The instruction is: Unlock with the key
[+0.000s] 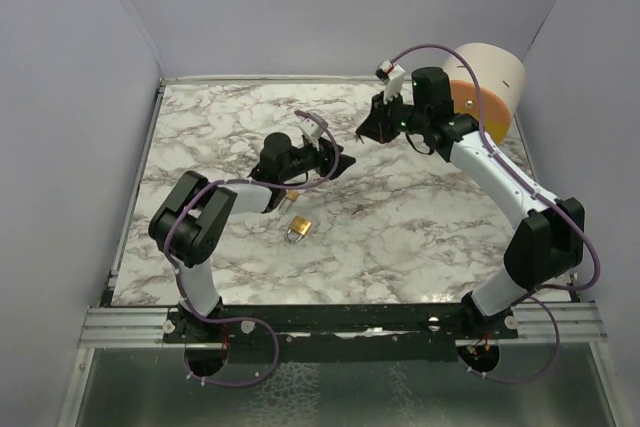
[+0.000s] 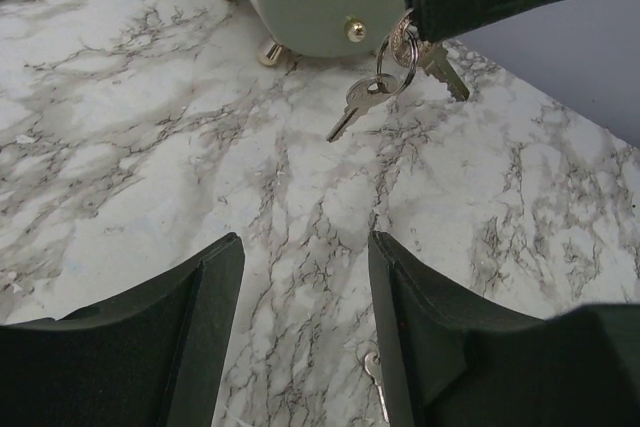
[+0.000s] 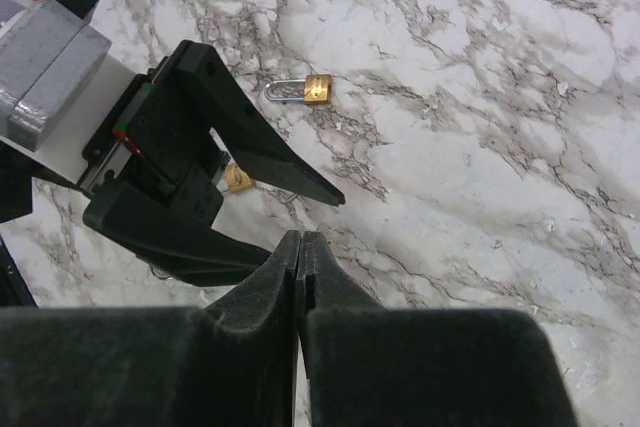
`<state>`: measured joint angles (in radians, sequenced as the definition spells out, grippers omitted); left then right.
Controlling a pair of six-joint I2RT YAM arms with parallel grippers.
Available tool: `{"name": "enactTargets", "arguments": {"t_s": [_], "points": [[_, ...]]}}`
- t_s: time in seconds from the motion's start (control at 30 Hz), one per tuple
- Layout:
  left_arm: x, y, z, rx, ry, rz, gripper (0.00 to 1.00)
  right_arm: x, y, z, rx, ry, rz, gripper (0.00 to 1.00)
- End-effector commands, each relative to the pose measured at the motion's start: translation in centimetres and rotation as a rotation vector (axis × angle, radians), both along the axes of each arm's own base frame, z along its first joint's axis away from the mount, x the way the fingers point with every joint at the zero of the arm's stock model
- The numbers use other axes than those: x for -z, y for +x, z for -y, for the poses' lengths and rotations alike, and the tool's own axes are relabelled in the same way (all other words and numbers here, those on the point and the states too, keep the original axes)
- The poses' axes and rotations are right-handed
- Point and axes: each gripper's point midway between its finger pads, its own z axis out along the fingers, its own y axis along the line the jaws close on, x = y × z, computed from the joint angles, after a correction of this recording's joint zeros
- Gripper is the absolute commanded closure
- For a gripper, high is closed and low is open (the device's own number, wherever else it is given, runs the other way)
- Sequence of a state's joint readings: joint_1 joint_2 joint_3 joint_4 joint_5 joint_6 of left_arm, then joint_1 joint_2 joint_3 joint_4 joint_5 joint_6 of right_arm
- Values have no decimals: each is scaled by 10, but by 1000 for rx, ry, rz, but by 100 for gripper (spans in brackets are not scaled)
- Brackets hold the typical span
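Right hand point(image 3: 301, 239) clenched on key ring point(image 2: 398, 50), two keys point(image 2: 355, 109) hanging. Left hand point(image 2: 305, 247) released, empty, above counter point(image 2: 120, 127). Padlock point(image 1: 298, 230) lies on counter, nearer than both hands.

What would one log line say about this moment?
right fingers: shut on keys, dangling | left fingers: open, empty | padlock: lying on table, untouched

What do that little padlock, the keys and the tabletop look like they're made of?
Padlock: brass-looking body, golden and shiny, with a silvery steel-like shackle. Keys: silvery metal, probably nickel-plated, glinting. Tabletop: white with grey veins like marble, possibly only a printed laminate.
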<state>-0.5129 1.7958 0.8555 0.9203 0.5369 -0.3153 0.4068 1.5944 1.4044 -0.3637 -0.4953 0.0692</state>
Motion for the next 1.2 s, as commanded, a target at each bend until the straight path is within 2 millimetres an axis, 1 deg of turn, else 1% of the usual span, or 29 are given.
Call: {"name": "enactTargets", "arguments": {"t_s": [0.0, 0.13, 0.27, 0.43, 0.5, 0.57, 0.63, 0.8, 0.97, 1.17], "points": [[-30, 1, 17, 90, -74, 123, 47, -10, -17, -5, -68, 8, 13, 99], [-41, 0, 24, 135, -123, 146, 57, -5, -20, -5, -77, 1, 0, 99], [-44, -1, 30, 173, -144, 146, 65, -3, -22, -5, -82, -1, -5, 99], [-43, -2, 31, 184, -145, 148, 66, 0, -22, -4, -79, -4, -11, 99], [-41, -4, 31, 187, -143, 145, 69, -1, -21, -4, -75, -4, -10, 99], [-38, -5, 30, 190, -139, 137, 76, -1, -21, -4, -73, -3, -9, 99], [-35, -8, 30, 193, -136, 129, 80, -3, -20, -4, -68, -2, -6, 99], [-27, -12, 27, 193, -127, 110, 83, -5, -19, -4, -57, 3, -1, 99], [-23, -13, 26, 191, -123, 102, 83, -8, -19, -4, -54, 12, 2, 99], [-28, -11, 25, 178, -126, 114, 94, -6, -19, -3, -49, 7, -3, 99]]}}
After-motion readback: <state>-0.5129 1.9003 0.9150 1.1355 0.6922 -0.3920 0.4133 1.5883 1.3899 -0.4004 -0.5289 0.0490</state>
